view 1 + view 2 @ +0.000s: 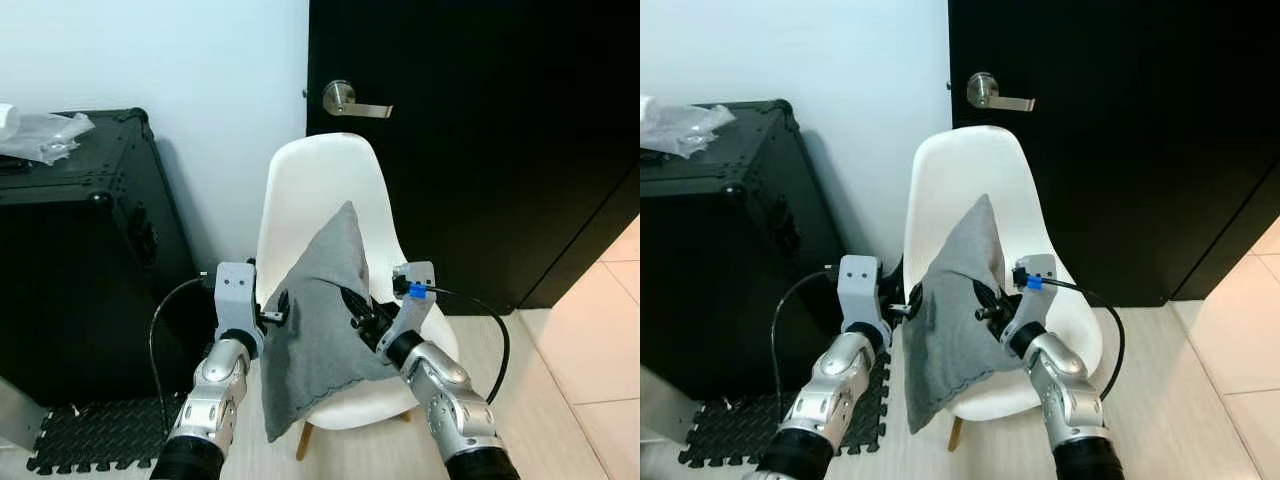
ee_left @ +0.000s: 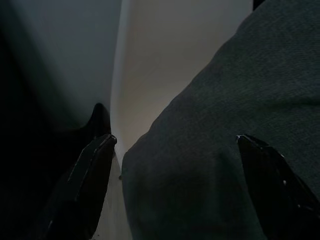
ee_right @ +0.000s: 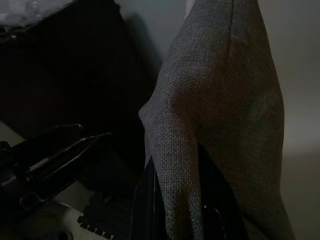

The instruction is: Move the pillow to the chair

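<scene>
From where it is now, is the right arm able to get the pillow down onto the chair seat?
Probably yes. The pillow already hangs over the white chair, gripped by the right gripper; nothing seems to block lowering it.

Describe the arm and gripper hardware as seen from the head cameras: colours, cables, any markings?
Both arms are segmented silver metal with black cuffs. Each wrist carries a pale grey boxy bracket. The left gripper and right gripper have black fingers. A black cable loops from each wrist; the right one has a blue connector.
</scene>
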Available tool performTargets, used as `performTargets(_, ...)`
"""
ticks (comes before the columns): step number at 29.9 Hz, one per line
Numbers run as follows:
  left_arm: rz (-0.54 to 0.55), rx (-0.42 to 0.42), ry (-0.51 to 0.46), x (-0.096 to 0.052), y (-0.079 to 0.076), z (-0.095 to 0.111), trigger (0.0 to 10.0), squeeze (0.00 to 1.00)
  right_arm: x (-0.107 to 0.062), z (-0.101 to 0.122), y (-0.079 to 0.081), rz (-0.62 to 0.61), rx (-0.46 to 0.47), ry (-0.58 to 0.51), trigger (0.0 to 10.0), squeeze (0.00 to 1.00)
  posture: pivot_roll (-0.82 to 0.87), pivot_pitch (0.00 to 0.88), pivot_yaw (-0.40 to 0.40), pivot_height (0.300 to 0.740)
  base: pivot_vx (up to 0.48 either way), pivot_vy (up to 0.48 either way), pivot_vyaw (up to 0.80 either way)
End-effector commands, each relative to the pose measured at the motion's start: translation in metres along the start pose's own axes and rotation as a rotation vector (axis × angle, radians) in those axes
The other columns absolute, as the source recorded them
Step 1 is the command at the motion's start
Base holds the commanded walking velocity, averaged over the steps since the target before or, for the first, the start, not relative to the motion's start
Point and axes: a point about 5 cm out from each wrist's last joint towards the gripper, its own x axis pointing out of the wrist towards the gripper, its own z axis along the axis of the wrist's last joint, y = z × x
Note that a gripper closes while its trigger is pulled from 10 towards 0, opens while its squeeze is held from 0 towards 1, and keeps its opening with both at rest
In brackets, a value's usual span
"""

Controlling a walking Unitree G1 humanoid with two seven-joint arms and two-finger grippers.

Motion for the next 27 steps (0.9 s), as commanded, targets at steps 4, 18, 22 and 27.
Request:
performTargets(4,-0.003,0.014,0.006,-0.0028,0.0012,-0.0036,10.0,0.0,0.0031,0.012,0.0049,0.027,-0.004,-0.07,10.0,0.0,-0.08,0.019,-0.004,0.74,0.287,0.0,0.0)
performTargets(18,-0.014,0.027,0.003,-0.003,0.0013,-0.0028,10.0,0.0,0.0041,0.0133,0.0058,0.025,0.008,-0.085,10.0,0.0,-0.08,0.019,0.002,0.74,0.344,0.0,0.0)
performTargets(22,-0.017,0.029,0.004,-0.0029,0.0011,-0.0029,10.0,0.0,0.004,0.0137,0.0052,0.021,0.012,-0.089,10.0,0.0,-0.08,0.021,0.002,0.74,0.351,0.0,0.0)
performTargets(27,-0.019,0.032,0.002,-0.0032,0.0011,-0.0025,10.0,0.0,0.0042,0.0139,0.0056,0.021,0.017,-0.093,10.0,0.0,-0.08,0.02,0.003,0.74,0.349,0.0,0.0)
